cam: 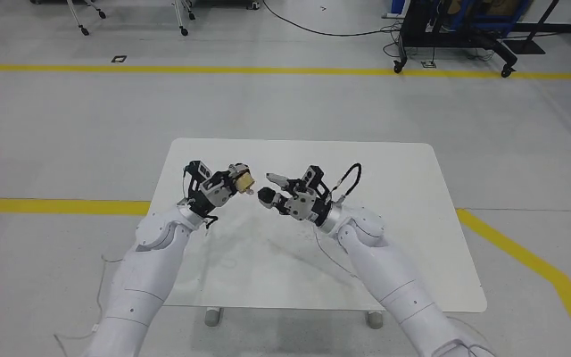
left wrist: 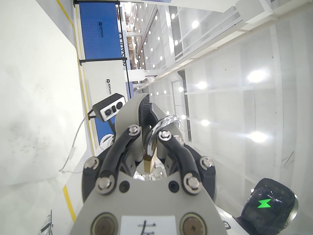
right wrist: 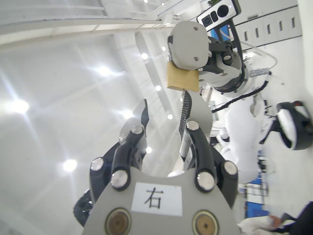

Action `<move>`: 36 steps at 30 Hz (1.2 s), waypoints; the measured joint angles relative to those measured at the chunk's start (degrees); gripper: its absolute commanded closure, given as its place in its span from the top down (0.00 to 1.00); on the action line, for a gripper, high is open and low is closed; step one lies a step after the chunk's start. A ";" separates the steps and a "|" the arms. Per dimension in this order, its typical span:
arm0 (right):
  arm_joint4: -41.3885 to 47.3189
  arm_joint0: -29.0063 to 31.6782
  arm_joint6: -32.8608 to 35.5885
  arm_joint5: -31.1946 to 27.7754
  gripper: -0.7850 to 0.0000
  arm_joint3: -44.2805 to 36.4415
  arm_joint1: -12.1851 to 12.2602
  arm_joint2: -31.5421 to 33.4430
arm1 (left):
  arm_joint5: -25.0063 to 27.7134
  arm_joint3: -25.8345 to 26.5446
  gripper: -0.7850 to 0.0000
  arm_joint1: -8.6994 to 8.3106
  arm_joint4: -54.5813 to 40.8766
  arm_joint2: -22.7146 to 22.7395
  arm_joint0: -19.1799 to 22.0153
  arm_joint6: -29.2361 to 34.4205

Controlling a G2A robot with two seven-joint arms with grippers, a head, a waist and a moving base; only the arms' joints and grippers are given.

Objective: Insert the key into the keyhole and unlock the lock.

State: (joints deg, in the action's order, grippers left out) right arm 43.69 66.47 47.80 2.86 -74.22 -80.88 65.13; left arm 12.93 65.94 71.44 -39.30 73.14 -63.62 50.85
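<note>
padlock (cam: 243,182): brass body, silver shackle. Clamped in the left gripper (cam: 236,179) jaws, held up off the table, just left of centre in the top view. Jaws cover the shackle end; lower half of the brass body is exposed, pointing frame-right.

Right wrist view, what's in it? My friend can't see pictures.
The left gripper holds a brass padlock by its upper part. Nearer the camera, the right gripper faces the padlock, open, with nothing between its fingers.

- Arms (cam: 384,259): smooth white shells.
- Left gripper (left wrist: 154,121): grey fingers, black links, silver screws, white character label.
- Right gripper (right wrist: 166,103): same build; black cable (cam: 351,176) at wrist.
</note>
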 measured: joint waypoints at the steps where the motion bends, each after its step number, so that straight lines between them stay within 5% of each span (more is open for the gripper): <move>1: -3.02 0.96 -0.22 -0.89 1.00 -2.17 0.66 1.61 | -0.30 -0.04 0.00 -0.04 0.43 -0.02 0.08 -0.10; 8: -34.11 13.29 0.70 -3.53 1.00 -23.41 5.74 14.91 | -0.62 3.52 0.00 -0.51 14.65 -3.45 0.10 -1.41; 11: -34.38 17.55 -2.30 -3.14 1.00 -30.05 6.35 20.78 | -4.54 6.55 0.00 -0.38 20.93 -7.11 -0.07 -0.10; 15: -34.23 17.14 -2.18 -3.14 1.00 -29.37 6.32 20.11 | -11.17 9.52 0.00 0.29 29.79 -13.31 2.14 -0.88; 22: -34.24 17.16 -2.18 -3.14 1.00 -29.40 6.32 20.14 | -22.61 7.04 0.00 1.89 40.84 -23.21 7.52 0.25; 23: -34.24 17.16 -2.18 -3.14 1.00 -29.40 6.32 20.14 | -23.84 6.26 0.09 2.14 42.68 -24.60 8.29 0.34; 28: -34.24 17.16 -2.18 -3.14 1.00 -29.40 6.32 20.14 | -25.60 2.17 0.88 3.59 43.74 -27.89 10.70 -1.54; 30: -34.24 17.16 -2.18 -3.14 1.00 -29.40 6.32 20.14 | -25.66 0.09 1.00 3.96 43.40 -28.78 11.26 -1.37; 36: -34.24 17.16 -2.18 -3.14 1.00 -29.40 6.32 20.14 | -22.78 -5.54 1.00 4.16 37.66 -25.07 11.85 -4.61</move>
State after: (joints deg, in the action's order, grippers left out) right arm 9.45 83.63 45.62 -0.28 -103.62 -74.56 85.27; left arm -9.85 60.40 75.60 -1.64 48.07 -51.77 46.25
